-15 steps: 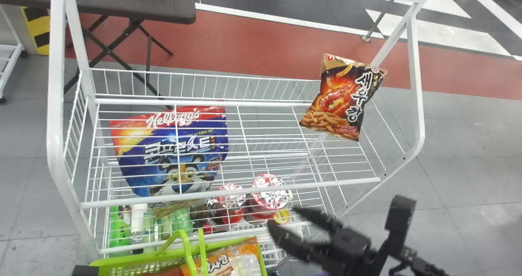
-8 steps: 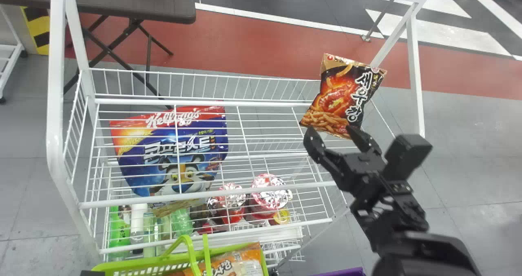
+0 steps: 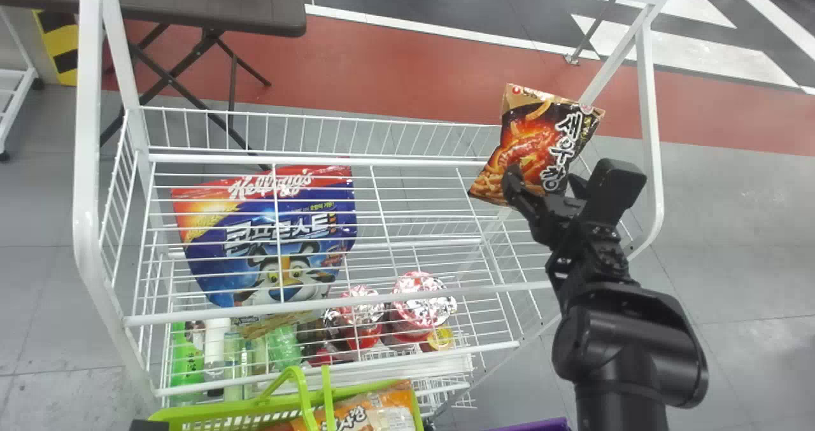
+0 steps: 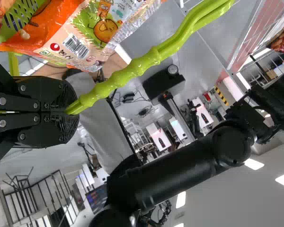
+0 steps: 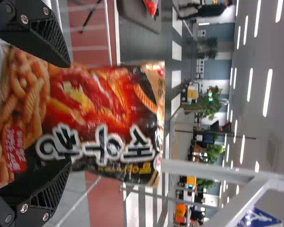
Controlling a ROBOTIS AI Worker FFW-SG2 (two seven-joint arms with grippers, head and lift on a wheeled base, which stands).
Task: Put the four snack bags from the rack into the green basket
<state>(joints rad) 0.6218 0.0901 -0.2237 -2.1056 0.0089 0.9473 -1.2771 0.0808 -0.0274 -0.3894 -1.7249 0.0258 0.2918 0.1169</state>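
In the head view, the shrimp snack bag stood tilted at the far right corner of the white rack, overlapping the corner post. The right gripper was at the bag's lower part, one finger in front of the printed side and the other by its right edge; the two were parted, with nothing clenched between them. The blue-and-red bag lay well apart, at the rack's left side, seen through the wire bars. The green basket was at the bottom edge, an orange snack bag inside it.

In the left wrist view, the left gripper was clenched on the basket's green handle. The orange bag lay just beside the handle, against the basket. The black right arm crossed farther off, with the shrimp snack bag near its far end.

In the right wrist view, the shrimp snack bag was straight ahead of the right gripper, its printed face spanning the gap. The fingers were spread wide, one over each side of the bag; whether either touched it, I could not tell.
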